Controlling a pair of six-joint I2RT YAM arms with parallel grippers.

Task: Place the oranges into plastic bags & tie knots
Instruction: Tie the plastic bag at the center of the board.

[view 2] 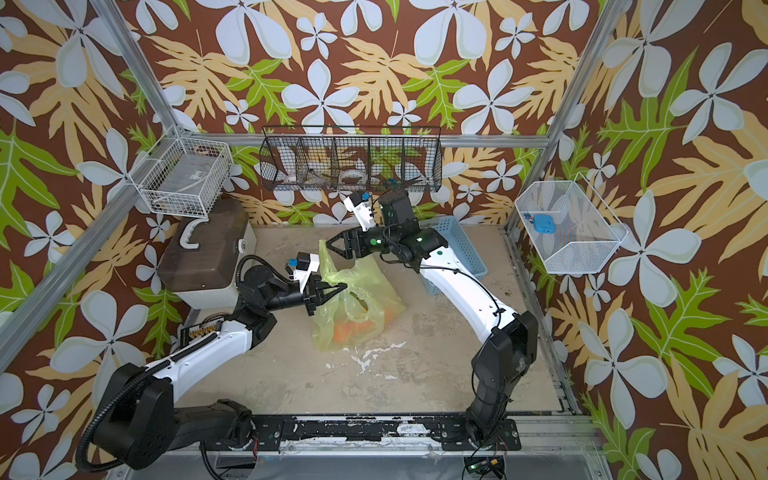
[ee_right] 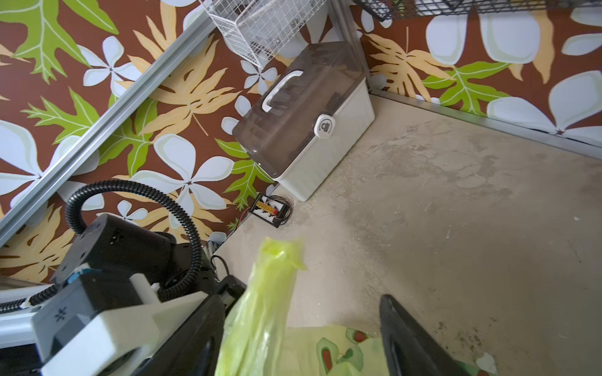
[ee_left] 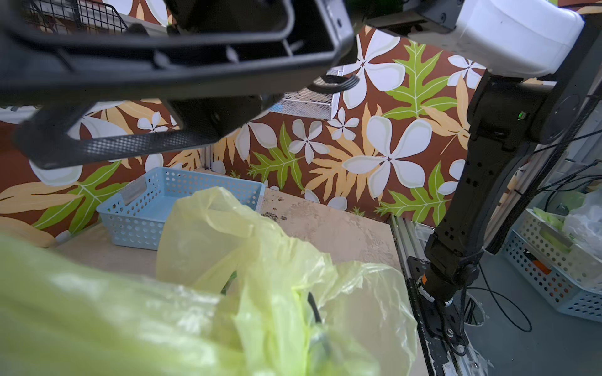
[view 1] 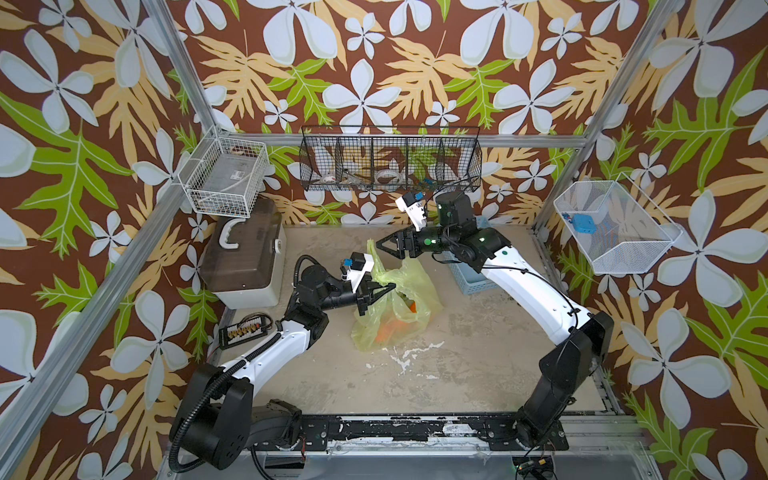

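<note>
Left gripper is clamping the bunched neck of the plastic bag, jaws fully closed on the film. Right gripper is sitting released, jaws apart. One free handle strip is standing up between its fingers, not pinched as far as I can tell. Bag body is sagging on the table just below both grippers, oranges showing through low inside. Film is looking thin, limp, slippery; fruit is giving the only weight. I'd be taking the twisted strip near its base, not the loose sheet, which risks slipping or tearing.
</note>
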